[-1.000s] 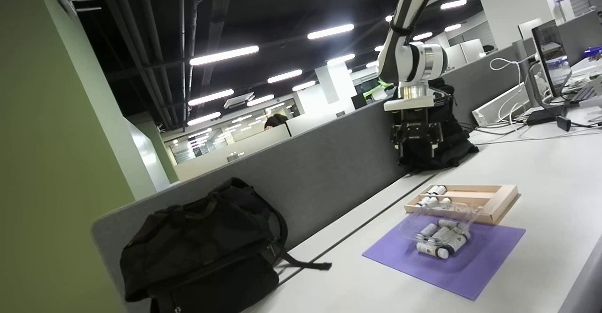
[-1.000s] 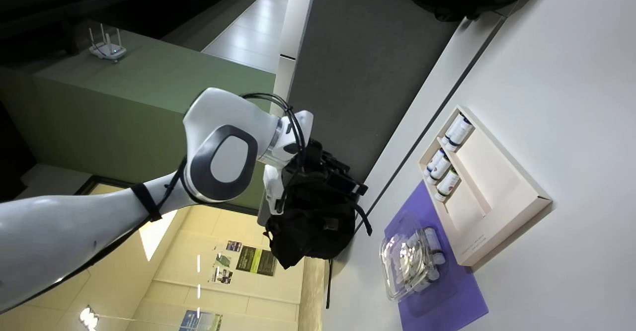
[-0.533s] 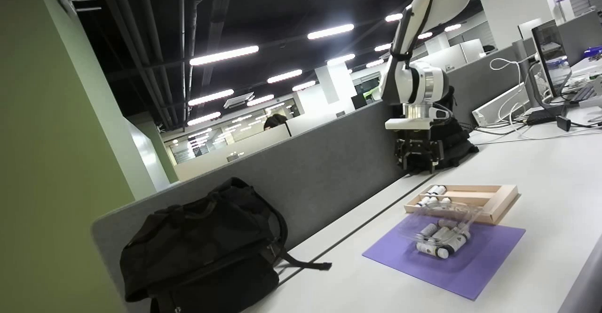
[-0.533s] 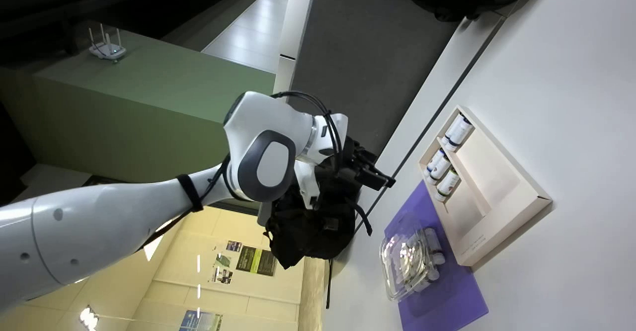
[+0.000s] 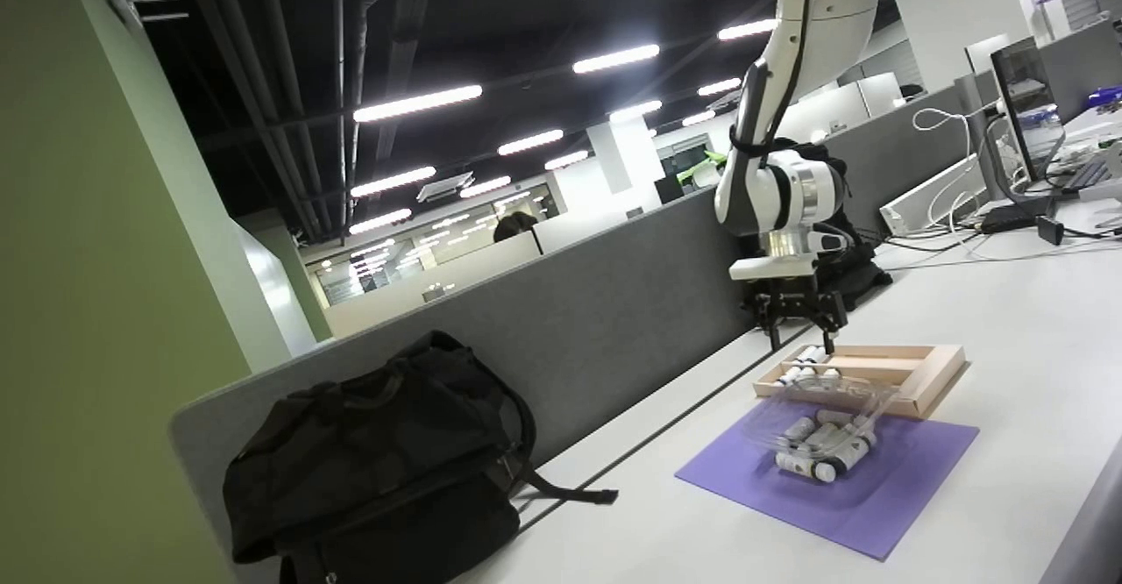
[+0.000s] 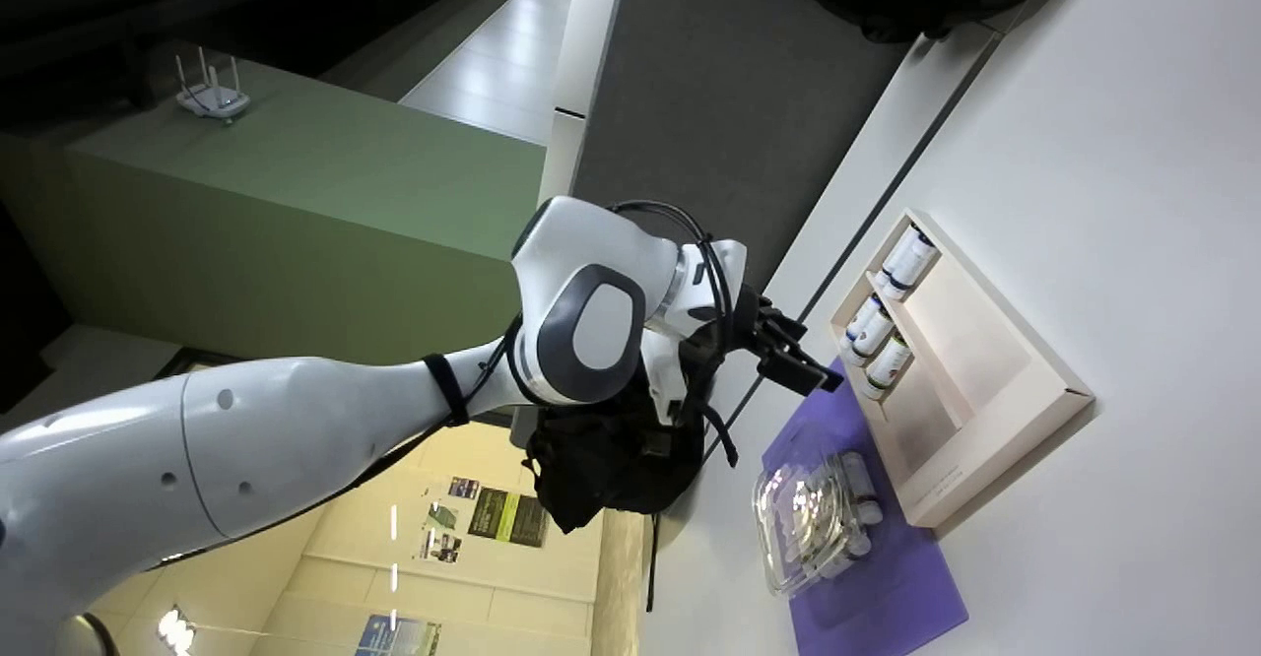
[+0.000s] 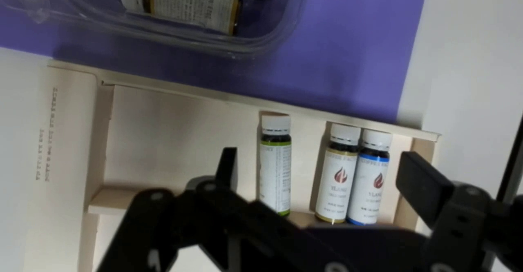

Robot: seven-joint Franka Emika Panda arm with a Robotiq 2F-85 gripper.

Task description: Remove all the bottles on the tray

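In the wrist view, from left: the light-wood tray (image 7: 61,141); between my gripper's fingers, which stand wide apart, a green-banded bottle (image 7: 276,168), then a yellow-banded bottle (image 7: 337,176) and a blue-banded bottle (image 7: 369,182), side by side. All three bottles lie in one compartment; in an exterior view, two further bottles (image 6: 913,264) occupy the next.

I look down on the divided pale-wood tray (image 7: 175,129). In one compartment a white-capped, green-banded bottle (image 7: 276,170) lies apart from a gold-banded bottle (image 7: 337,178) and a blue-banded bottle (image 7: 369,182), side by side. Two more bottles (image 6: 912,263) lie together at the neighbouring compartment's end.
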